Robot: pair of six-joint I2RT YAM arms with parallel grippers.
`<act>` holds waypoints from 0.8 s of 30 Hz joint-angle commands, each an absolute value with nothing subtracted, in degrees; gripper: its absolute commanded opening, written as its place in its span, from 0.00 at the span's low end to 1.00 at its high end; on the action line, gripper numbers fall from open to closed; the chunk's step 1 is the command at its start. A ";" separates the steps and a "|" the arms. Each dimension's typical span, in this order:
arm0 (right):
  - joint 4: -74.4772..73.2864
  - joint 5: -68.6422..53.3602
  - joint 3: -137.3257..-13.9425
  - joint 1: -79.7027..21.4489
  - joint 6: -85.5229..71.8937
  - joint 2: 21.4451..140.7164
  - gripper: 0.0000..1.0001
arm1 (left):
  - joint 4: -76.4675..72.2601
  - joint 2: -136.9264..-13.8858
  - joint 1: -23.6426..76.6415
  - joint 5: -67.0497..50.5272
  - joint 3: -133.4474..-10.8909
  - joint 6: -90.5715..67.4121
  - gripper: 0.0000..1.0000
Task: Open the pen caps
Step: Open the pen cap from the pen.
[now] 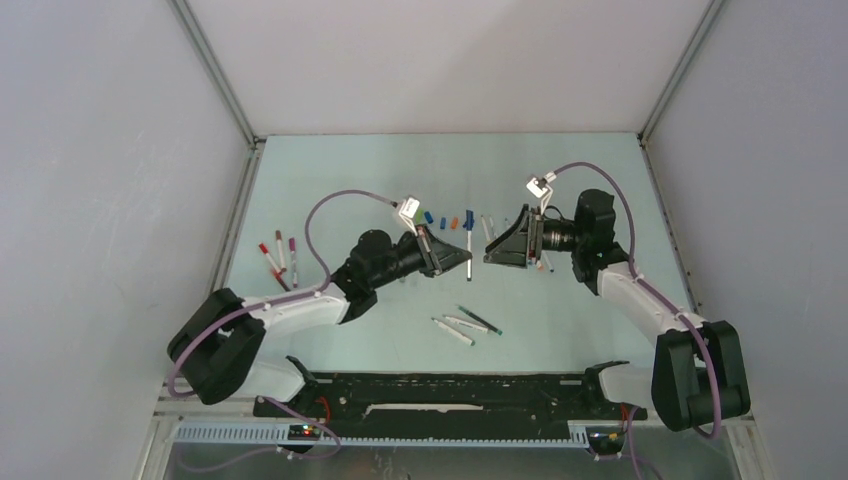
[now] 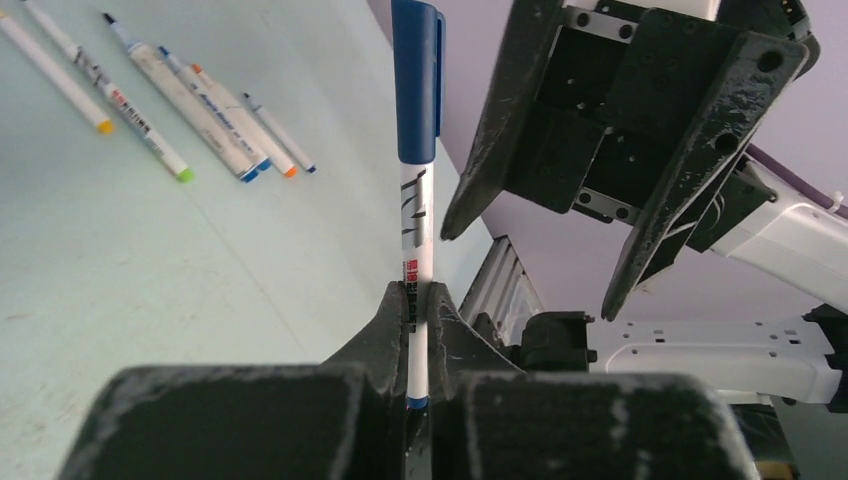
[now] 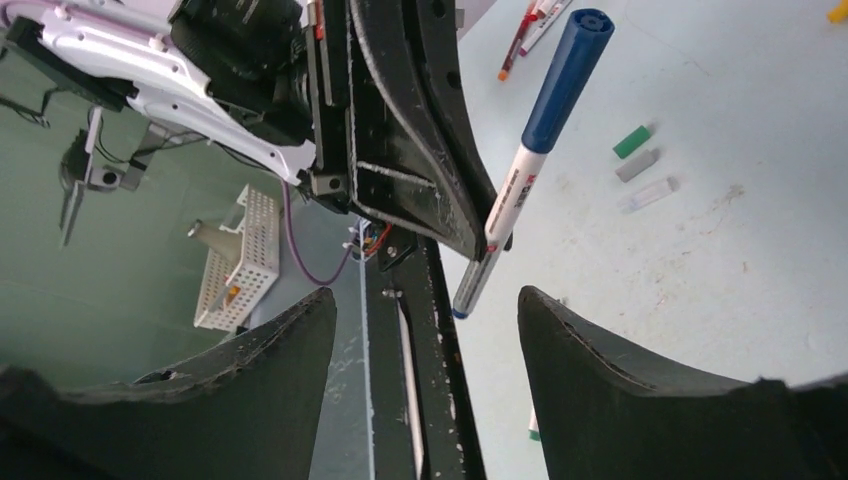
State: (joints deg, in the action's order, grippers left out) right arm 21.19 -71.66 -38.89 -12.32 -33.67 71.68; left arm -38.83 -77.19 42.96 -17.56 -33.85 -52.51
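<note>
My left gripper (image 2: 418,300) is shut on the lower barrel of a white pen (image 2: 417,215), which stands up with its blue pen cap (image 2: 418,80) still on. In the top view this left gripper (image 1: 467,257) and the capped pen (image 1: 469,232) are at mid-table. My right gripper (image 3: 425,295) is open with nothing between its fingers, facing the pen (image 3: 510,195) from close by; its blue cap (image 3: 565,70) lies beyond the fingertips. Loose pen caps lie on the table: green (image 3: 632,141), grey (image 3: 637,165), blue (image 1: 428,216) and orange (image 1: 455,222).
Several uncapped pens (image 2: 200,110) lie behind the grippers. Three capped pens (image 1: 278,255) rest at the left, and uncapped ones (image 1: 468,325) lie near the front. A black rail (image 1: 450,395) runs along the near edge. A white perforated basket (image 3: 235,260) sits off the table.
</note>
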 commanded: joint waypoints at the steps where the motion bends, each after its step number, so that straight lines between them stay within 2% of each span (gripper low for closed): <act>1: 25.44 -69.46 -38.41 -11.68 -40.69 72.05 0.69 | -44.68 -79.53 45.33 -15.68 -38.49 -53.71 0.02; 7: 23.43 -65.20 -38.22 -9.66 -43.68 71.81 0.65 | -45.23 -80.97 47.07 -14.90 -39.65 -53.70 0.02; 15: 28.68 -66.30 -36.65 -9.50 -48.08 71.54 0.59 | -45.72 -83.23 49.04 -14.31 -41.75 -53.96 0.03; 20: 29.69 -67.15 -36.65 -9.42 -49.04 72.28 0.53 | -45.66 -84.02 49.98 -14.23 -42.98 -53.90 0.03; 24: 30.07 -67.64 -36.64 -9.52 -49.19 72.58 0.42 | -45.38 -84.32 50.44 -14.12 -43.48 -53.79 0.03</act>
State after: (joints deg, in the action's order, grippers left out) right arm 26.81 -66.26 -36.47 -9.54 -48.21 72.12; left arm -42.98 -84.01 49.80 -15.16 -40.40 -53.69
